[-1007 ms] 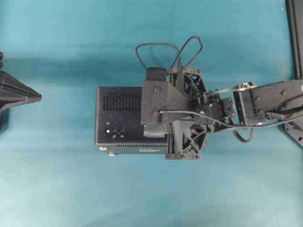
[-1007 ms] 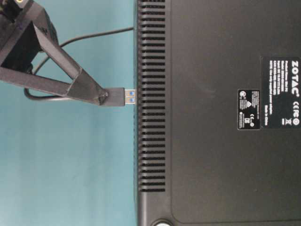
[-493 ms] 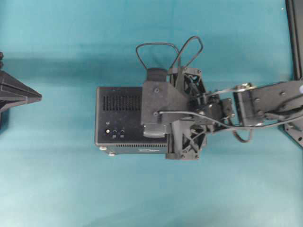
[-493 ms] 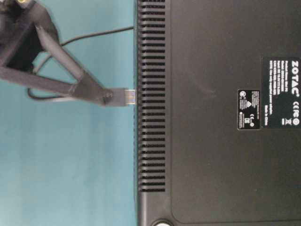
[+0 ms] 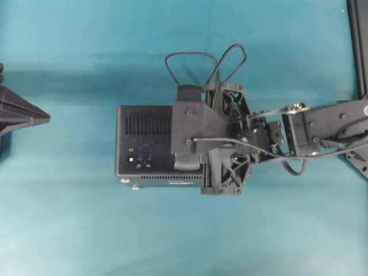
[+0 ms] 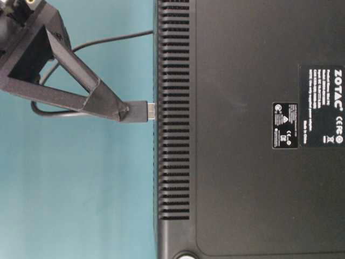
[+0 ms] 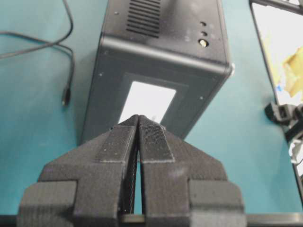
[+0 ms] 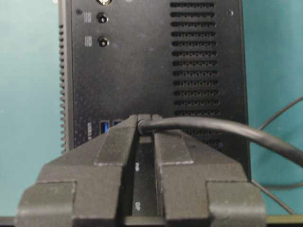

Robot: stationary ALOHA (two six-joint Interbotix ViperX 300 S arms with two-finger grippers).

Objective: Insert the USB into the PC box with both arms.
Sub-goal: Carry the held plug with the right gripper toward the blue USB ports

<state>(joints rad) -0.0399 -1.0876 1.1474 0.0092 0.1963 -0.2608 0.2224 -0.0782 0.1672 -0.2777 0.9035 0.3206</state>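
Holding the small dark USB plug [image 6: 141, 111] clamped in my right end effector [image 6: 125, 112], its long axis points toward 3 o'clock at the black vented PC box [image 6: 248, 129], metal tip just touching; left end effector [image 7: 138, 124] closed, well apart.

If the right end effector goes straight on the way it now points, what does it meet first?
Most likely the PC box. The right end effector holds the USB, and the plug's metal tip already sits at the box's face, so it would arrive first. Whether it lines up with a port cannot be told.
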